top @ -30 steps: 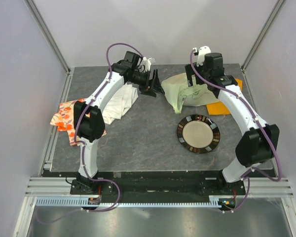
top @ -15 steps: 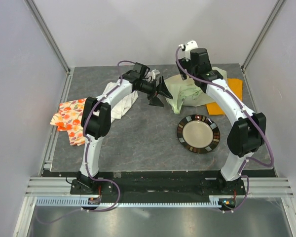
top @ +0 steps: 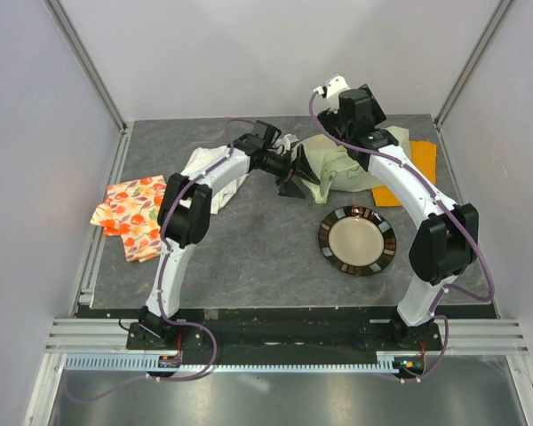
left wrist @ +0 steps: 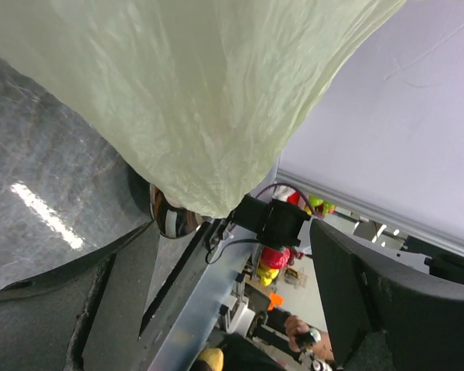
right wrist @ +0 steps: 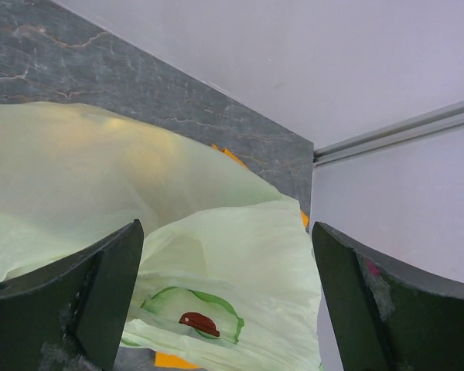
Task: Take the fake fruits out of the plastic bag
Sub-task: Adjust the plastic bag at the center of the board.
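Lying crumpled at the far right-centre of the table (top: 249, 257), near the back edge, the plastic bag (top: 336, 167) is seen partly over an orange cloth (top: 419, 158). The left gripper (top: 293, 176) is placed at the bag's left edge, jaws spread wide, nothing clamped. The right gripper (right wrist: 226, 228) is poised over the bag, jaws likewise wide apart. Bare tabletop is noted between the bag and the plate (top: 356, 240), and along the near edge.
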`<action>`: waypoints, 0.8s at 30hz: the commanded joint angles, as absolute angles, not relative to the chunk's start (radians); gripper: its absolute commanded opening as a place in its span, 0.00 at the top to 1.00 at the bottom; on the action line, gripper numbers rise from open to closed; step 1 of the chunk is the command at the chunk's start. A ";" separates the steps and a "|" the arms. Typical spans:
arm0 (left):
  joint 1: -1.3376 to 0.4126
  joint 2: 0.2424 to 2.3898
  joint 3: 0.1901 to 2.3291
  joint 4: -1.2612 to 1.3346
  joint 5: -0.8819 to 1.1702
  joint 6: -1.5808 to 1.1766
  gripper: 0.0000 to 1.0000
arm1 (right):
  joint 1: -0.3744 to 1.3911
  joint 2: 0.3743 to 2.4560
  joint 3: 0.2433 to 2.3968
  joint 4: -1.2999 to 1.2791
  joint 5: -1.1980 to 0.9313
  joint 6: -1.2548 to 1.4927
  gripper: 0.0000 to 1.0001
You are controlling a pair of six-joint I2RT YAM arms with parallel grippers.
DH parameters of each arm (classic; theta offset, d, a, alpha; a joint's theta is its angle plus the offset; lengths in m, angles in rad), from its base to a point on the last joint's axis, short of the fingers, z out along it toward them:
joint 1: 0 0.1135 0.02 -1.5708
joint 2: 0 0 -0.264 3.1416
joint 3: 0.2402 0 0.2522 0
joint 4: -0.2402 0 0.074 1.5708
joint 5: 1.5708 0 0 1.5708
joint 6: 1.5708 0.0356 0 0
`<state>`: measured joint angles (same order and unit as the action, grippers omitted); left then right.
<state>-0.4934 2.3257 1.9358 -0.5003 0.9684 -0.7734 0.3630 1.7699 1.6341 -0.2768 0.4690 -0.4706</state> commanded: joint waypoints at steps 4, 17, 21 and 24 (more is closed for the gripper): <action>-0.486 2.286 1.990 -0.411 1.072 -0.836 0.16 | 0.367 1.790 1.620 -0.250 0.515 -0.526 0.04; -0.427 2.114 1.907 -0.387 1.126 -0.858 0.19 | 0.367 1.677 1.690 -0.486 0.230 -0.511 0.02; -0.382 2.059 1.887 -0.414 1.163 -0.795 0.20 | 0.367 1.660 1.715 -0.551 0.146 -0.554 0.02; -0.336 2.025 1.882 -0.460 1.172 -0.717 0.20 | 0.359 1.669 1.707 -0.554 0.184 -0.613 0.02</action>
